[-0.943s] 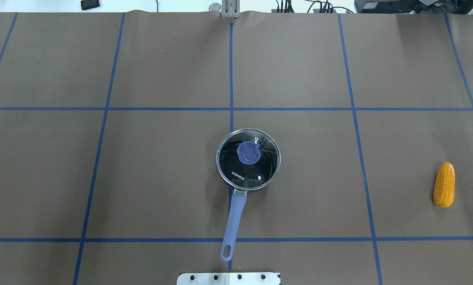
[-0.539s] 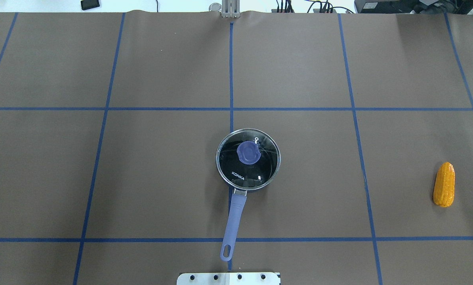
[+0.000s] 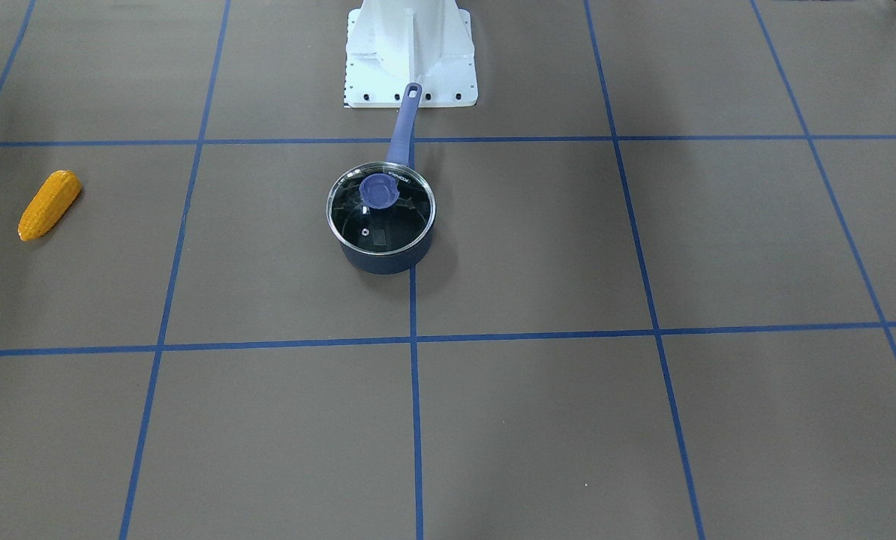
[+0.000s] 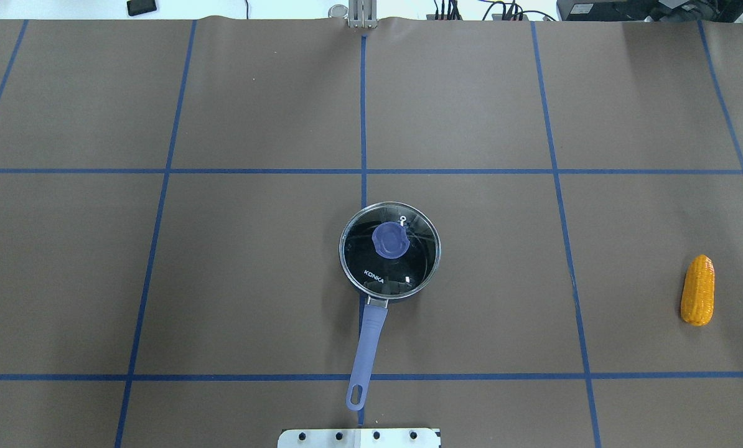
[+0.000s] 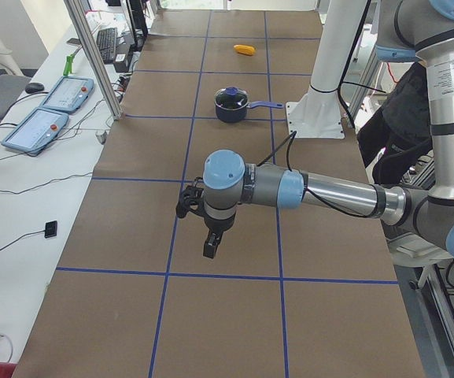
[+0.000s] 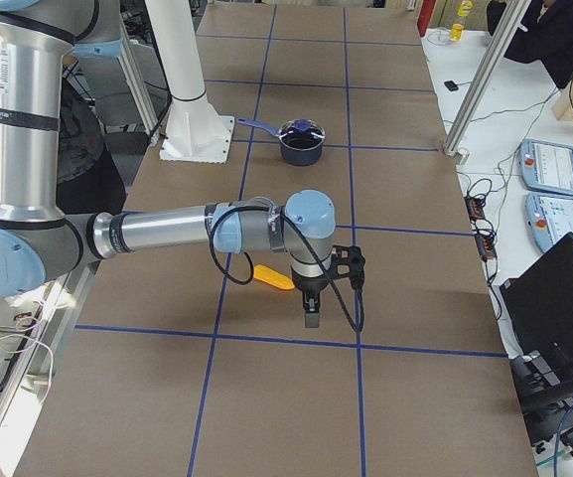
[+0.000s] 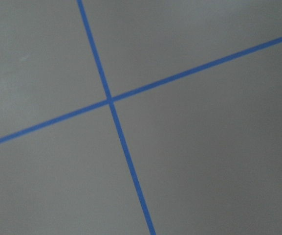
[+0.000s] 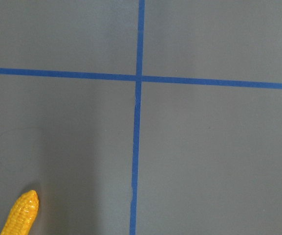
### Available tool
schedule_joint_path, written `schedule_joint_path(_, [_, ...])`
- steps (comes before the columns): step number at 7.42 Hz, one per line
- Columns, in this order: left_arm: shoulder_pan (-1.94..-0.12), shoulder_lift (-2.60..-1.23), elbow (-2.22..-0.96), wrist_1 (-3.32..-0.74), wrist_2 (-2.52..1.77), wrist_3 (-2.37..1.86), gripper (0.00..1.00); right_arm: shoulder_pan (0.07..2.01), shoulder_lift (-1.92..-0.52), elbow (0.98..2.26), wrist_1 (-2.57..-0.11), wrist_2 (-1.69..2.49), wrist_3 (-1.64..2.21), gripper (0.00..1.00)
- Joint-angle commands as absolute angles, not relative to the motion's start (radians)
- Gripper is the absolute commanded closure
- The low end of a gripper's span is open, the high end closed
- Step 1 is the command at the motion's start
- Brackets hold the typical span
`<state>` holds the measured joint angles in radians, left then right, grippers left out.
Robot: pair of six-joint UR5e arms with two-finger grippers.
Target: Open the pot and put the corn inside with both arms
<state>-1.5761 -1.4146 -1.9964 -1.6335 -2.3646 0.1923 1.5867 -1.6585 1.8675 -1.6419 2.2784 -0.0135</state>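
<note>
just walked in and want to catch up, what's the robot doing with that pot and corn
Nothing is being handled yet. The pot sits in the middle of the table with its glass lid on, handle toward the robot. The corn lies alone far to the robot's right. The right gripper hangs above the table near the corn. The left gripper hangs over bare table on the other side. Neither touches anything.

Orange-yellow corn (image 4: pixel 697 290), blue pot (image 3: pixel 382 225), brown table (image 4: pixel 253 249)
</note>
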Motion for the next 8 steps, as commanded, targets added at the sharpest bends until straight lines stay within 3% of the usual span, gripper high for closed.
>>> schedule_joint_path(1, [-1.574,-1.463,-1.974,-1.729,-2.466,0.175,0.01,1.583,-1.637,1.835,-1.525,2.31,-0.006,0.0])
schedule_joint_path(4, [-1.537,-1.521,-1.979,-1.798,-2.514,0.0,0.01,1.585,-1.66,1.81,-1.356,2.341,0.003,0.0])
schedule_joint_path(8, [-1.176,-1.771,-1.996,-1.77,-2.302,-0.584,0.01,1.585,-1.66,1.796,-1.353,2.342,0.061,0.0])
